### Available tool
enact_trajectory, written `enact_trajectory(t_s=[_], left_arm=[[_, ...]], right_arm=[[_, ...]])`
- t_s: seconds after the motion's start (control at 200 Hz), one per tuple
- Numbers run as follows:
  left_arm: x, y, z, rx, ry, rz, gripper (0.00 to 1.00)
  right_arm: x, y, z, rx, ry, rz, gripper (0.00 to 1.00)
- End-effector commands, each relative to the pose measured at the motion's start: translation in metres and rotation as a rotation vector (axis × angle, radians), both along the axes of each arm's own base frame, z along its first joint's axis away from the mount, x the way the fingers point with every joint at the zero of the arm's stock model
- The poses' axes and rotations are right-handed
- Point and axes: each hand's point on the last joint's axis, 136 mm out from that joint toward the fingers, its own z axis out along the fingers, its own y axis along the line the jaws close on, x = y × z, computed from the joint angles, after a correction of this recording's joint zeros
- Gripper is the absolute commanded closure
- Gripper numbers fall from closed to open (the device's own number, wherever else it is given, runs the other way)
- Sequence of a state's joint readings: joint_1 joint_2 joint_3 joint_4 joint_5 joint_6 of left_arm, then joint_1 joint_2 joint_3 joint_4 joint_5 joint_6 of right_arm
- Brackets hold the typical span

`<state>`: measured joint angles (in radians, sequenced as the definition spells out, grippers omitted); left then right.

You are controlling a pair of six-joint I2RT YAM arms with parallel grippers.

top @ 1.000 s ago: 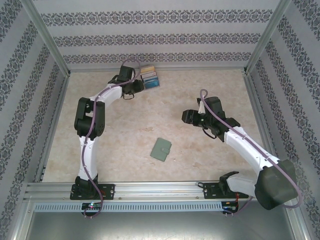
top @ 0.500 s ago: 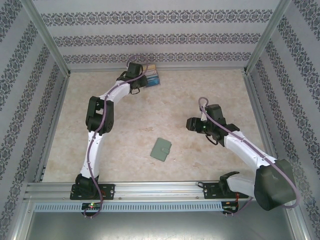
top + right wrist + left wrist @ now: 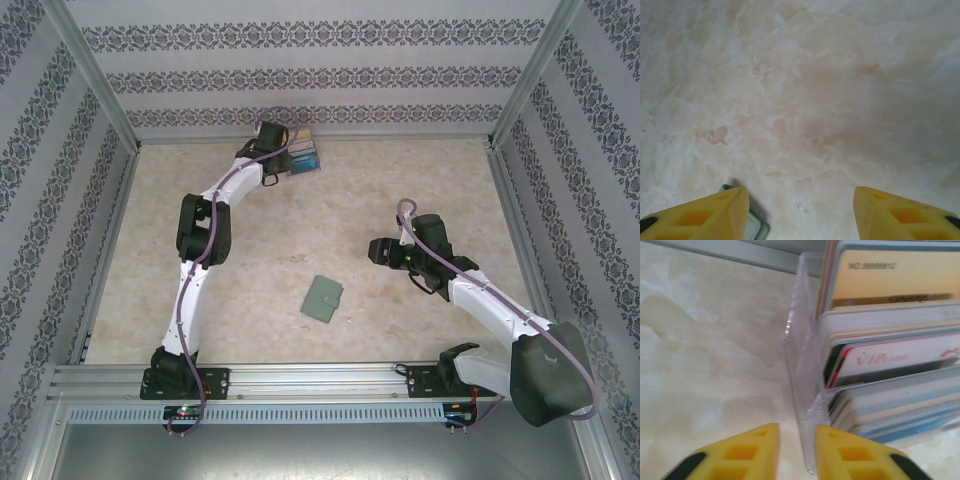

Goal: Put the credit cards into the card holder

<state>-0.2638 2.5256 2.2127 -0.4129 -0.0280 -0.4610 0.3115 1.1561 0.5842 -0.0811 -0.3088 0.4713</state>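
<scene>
**A:** What do the cards [image 3: 890,287] look like?

**B:** They are thin plastic ones, standing on edge in rows inside a clear slotted rack [image 3: 799,355]. The back one is tan with a printed number along its top. The middle row shows a white one with red "VIP" lettering. The front row is a tight bundle with pale blue edges.

**A:** Where are they from the left tool [image 3: 797,429]?

**B:** Just ahead of it and off to its right. The rack's near corner sits right in front of the gap between the two yellow fingers, closest to the right-hand one. I cannot tell whether that finger touches the clear wall.

**A:** Is that tool holding anything?

**B:** No, its fingers stand a narrow gap apart, with pale marbled surface [image 3: 715,350] showing between them.

**A:** And the wallet [image 3: 323,299]?

**B:** It is small, flat and sage green. It is closed and lies tilted on the surface, with a little tab on one edge. It is well apart from the left tool and the rack.

**A:** How does it lie from the right tool [image 3: 800,192]?

**B:** Near it. In the overhead view it is off to the tool's side, toward the arms' bases. In the right wrist view one rounded corner peeks out from behind the tip of the left-hand finger.

**A:** And that tool's state?

**B:** Its fingers are wide apart, with nothing but bare surface between them
</scene>
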Motion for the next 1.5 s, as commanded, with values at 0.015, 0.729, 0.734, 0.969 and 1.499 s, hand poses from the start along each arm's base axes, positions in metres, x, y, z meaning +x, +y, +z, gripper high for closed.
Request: enact_trajectory(t_s=[0.015, 0.729, 0.734, 0.969, 1.499], left_arm=[[-0.007, 0.0, -0.018, 0.036, 0.059, -0.02, 0.69], [0.002, -0.007, 0.004, -0.044, 0.034, 0.013, 0.63], [0.002, -0.007, 0.003, -0.044, 0.035, 0.012, 0.63], [-0.003, -0.005, -0.036, -0.04, 0.109, 0.039, 0.63], [-0.012, 0.007, -0.041, 0.001, 0.167, 0.091, 0.97]], right_arm=[[0.005, 0.018, 0.039, 0.046, -0.095, 0.074, 0.42], [-0.008, 0.015, 0.064, 0.042, -0.162, 0.07, 0.42], [-0.008, 0.015, 0.064, 0.043, -0.162, 0.069, 0.42], [-0.006, 0.016, 0.077, 0.069, -0.174, 0.052, 0.44], [-0.004, 0.015, 0.109, 0.08, -0.239, 0.068, 0.44]])
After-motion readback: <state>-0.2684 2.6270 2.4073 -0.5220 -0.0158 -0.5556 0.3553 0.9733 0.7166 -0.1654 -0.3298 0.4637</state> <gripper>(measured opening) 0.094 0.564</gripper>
